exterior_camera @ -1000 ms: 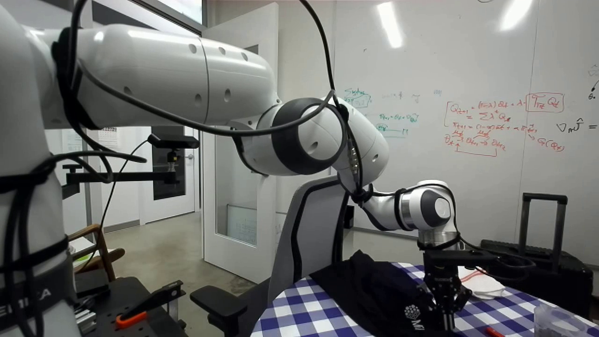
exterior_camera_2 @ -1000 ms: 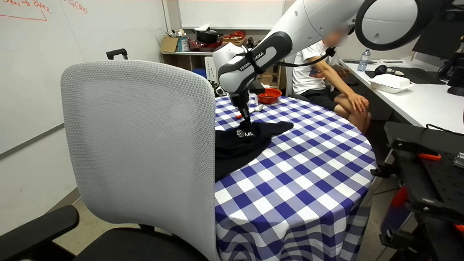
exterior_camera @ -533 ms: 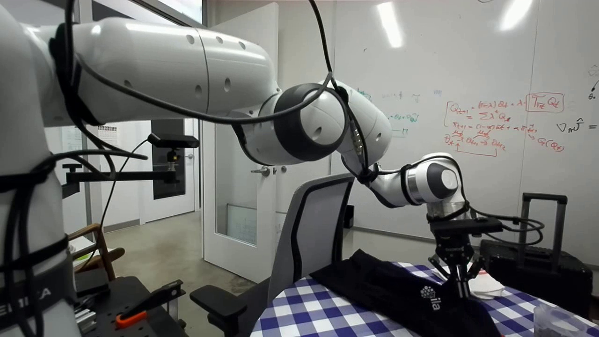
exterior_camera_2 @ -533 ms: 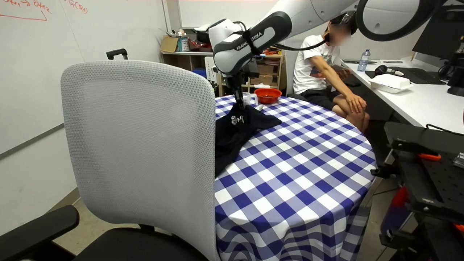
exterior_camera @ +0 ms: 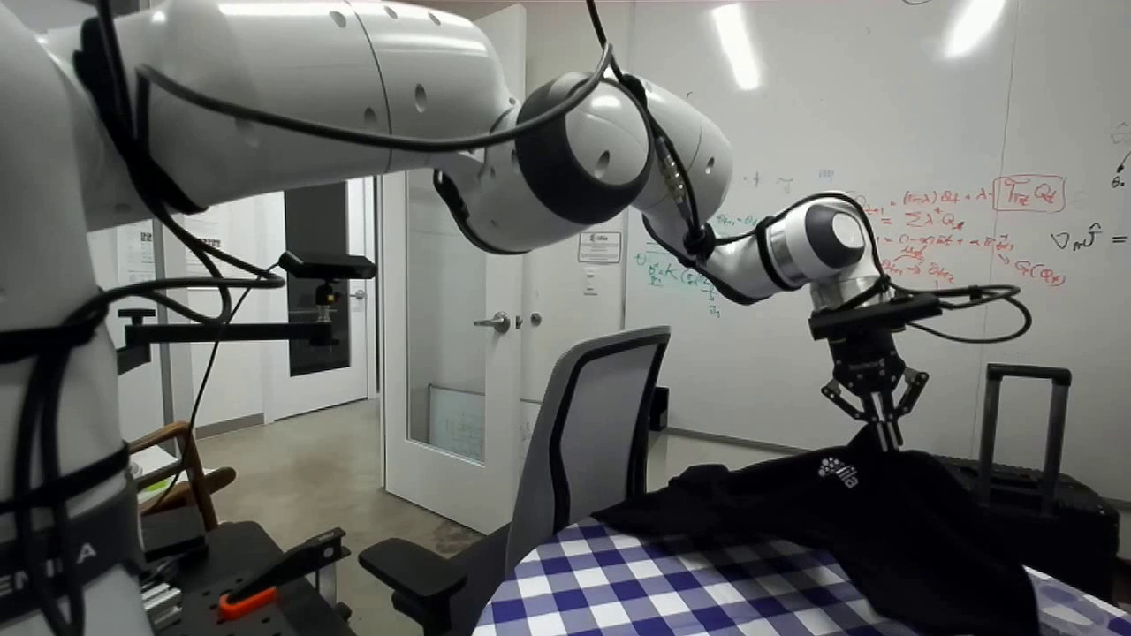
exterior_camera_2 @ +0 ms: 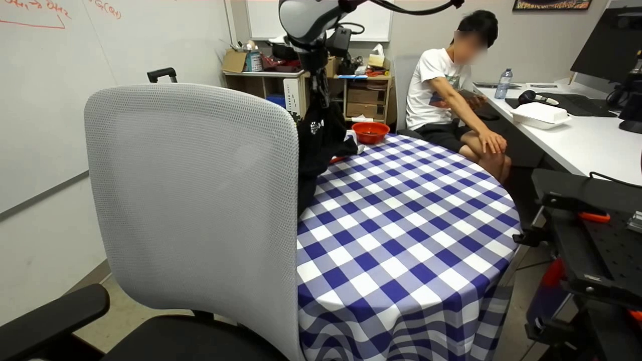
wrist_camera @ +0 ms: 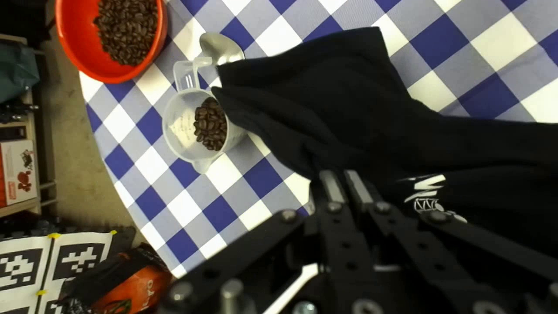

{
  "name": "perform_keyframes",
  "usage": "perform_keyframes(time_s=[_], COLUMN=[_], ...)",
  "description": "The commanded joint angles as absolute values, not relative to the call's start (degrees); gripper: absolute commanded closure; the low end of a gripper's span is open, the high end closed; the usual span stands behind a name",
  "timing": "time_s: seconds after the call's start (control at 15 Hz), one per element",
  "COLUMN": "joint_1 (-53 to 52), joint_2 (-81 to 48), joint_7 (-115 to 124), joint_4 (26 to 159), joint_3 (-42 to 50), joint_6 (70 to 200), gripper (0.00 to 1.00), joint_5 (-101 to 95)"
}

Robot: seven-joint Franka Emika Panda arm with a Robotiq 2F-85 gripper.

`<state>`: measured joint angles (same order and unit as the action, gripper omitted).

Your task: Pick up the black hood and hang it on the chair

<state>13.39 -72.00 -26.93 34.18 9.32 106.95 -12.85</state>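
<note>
Black two-fingered gripper [exterior_camera: 889, 440]: fingers close together, a pinch of cloth held at the tips. Points downward above the table's far right in an exterior view, at the end of a white jointed robot arm [exterior_camera: 424, 79] reaching in from the left.

Soft black cloth hood [exterior_camera: 937, 521]: peaks at the fingertips, white printed logo [exterior_camera: 838, 473] just left of them in that view. Right part hangs steeply in folds; whether its lower edge touches anything, cannot tell. Left part slopes down to the round table with blue-and-white checked cloth [exterior_camera_2: 416, 215], its left end resting there near the grey mesh-backed office chair with dark seat and black armrests [exterior_camera_2: 193, 200].

Chair stands just beside the table; near left in an exterior view, its backrest hiding part of the hood. Contact between hood and chair: cannot tell.

Wrist view: logo right of the fingers. Hood spreads left as far as a clear plastic measuring cup [wrist_camera: 174, 113], overlapping its rim in this view; brown coffee beans [wrist_camera: 210, 124] inside. Silver metal spoon [wrist_camera: 222, 47] by the cup's handle. Round red bowl [wrist_camera: 78, 43], also with beans, farther left at the table's edge.

Far right in an exterior view: black suitcase with tall pull handle [exterior_camera: 1074, 530], behind the table.
</note>
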Motion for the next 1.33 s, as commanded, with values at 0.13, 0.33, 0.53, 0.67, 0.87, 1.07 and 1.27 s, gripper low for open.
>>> perform_keyframes(time_s=[0.13, 0.33, 0.53, 0.67, 0.87, 1.07, 1.27], joint_1=[10.4, 7.8, 3.9, 0.7, -4.2, -10.7, -17.9], joint_2=[-62.7, -57.8, -53.1, -50.5, -46.3, -42.9, -40.5], joint_7=[-22.2, -20.1, -18.7, -18.2, -20.9, -22.4, -23.3], joint_4=[34.9, 33.5, 32.3, 31.4, 30.4, 30.0, 29.6], joint_3=[11.0, 11.6, 12.1, 12.1, 10.8, 10.3, 9.9], joint_6=[100.6, 96.7, 92.4, 89.6, 84.7, 80.3, 76.9], gripper=[0.95, 0.95, 0.95, 0.96, 0.96, 0.95, 0.95], joint_5=[-13.9, -14.5, -16.1, -17.3, -17.9, -18.8, -20.3])
